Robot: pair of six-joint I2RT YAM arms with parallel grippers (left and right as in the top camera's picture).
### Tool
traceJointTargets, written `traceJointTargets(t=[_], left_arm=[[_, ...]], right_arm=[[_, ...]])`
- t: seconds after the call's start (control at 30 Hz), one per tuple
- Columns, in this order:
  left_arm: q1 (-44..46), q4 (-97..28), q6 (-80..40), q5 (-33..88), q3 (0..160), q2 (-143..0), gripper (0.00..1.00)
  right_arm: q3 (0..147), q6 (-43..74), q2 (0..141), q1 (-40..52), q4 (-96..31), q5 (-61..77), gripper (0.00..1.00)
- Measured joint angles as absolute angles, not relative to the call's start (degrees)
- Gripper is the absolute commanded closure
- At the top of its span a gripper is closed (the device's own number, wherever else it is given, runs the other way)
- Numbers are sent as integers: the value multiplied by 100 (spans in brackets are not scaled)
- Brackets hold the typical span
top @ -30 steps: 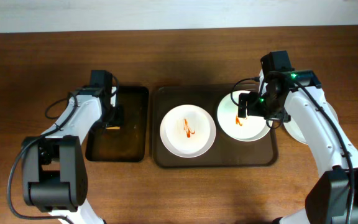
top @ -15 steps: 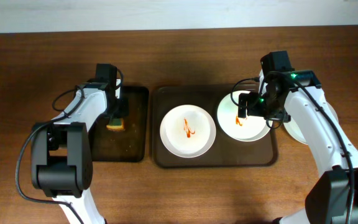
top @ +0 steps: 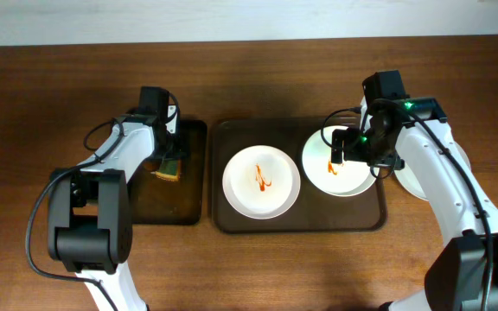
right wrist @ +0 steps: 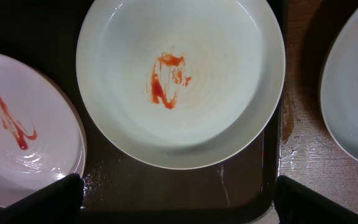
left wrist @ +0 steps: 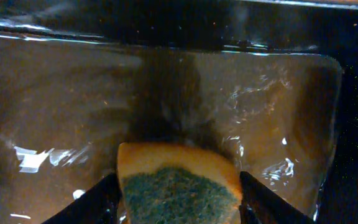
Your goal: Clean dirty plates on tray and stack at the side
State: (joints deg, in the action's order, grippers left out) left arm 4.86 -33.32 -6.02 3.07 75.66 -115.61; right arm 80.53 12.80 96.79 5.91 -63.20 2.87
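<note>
Two dirty plates lie in the brown tray [top: 301, 226], each with an orange-red smear: one in the middle [top: 261, 181], one on the right [top: 339, 164]. My right gripper [top: 354, 149] hovers open over the right plate [right wrist: 180, 74], its fingers wide apart and holding nothing [right wrist: 182, 208]. On the left, my left gripper [top: 169, 162] is down in the black tray [top: 158, 203]. Its fingers press both sides of the green-and-yellow sponge [left wrist: 179, 180], which fills the gap between them [left wrist: 179, 208].
A plain white plate [top: 415, 180] sits on the table right of the brown tray, partly under my right arm, and its edge shows in the right wrist view [right wrist: 353, 93]. The black tray's wet floor [left wrist: 61, 112] glistens. The wooden table's back edge runs along the top.
My left gripper shifted right along the black tray, taking the sponge with it, and the sponge's green face now shows. The right arm and both plates stayed still.
</note>
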Motion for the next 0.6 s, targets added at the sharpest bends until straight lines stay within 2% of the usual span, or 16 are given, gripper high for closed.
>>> traceJointTargets(t=[0.03,0.07,0.1,0.17,0.23,0.3,0.37,0.47,0.53,0.6], left_arm=[[486,-3334,-602,305,7575,-11561,38],[486,-3356,-602,255,7599,-11563,47],[486,-3590,-602,169,7662,-11561,52],[493,-3946,-602,141,7710,-11550,50],[497,-4136,-602,104,7717,-11531,51],[497,-4163,-602,104,7717,-11531,50],[497,-4209,-602,104,7717,-11531,50],[497,-4204,-602,102,7717,-11528,49],[497,-4211,-602,102,7717,-11528,48],[499,-4204,-602,102,7717,-11528,48]], right_arm=[[8051,1280,9679,591,-6320,287,2],[8051,1282,9679,591,-6307,287,2],[8053,1282,9679,591,-6237,287,2],[8047,1288,9679,591,-5780,554,2],[8047,1288,9679,576,-5498,1420,1],[8047,1295,9679,576,-5459,2047,33],[8047,1479,9679,698,-5664,2379,52],[7950,2078,9679,1787,-5878,1494,52],[7575,2434,9686,2563,-5640,639,53],[7227,2687,9692,2930,-5207,-49,56]])
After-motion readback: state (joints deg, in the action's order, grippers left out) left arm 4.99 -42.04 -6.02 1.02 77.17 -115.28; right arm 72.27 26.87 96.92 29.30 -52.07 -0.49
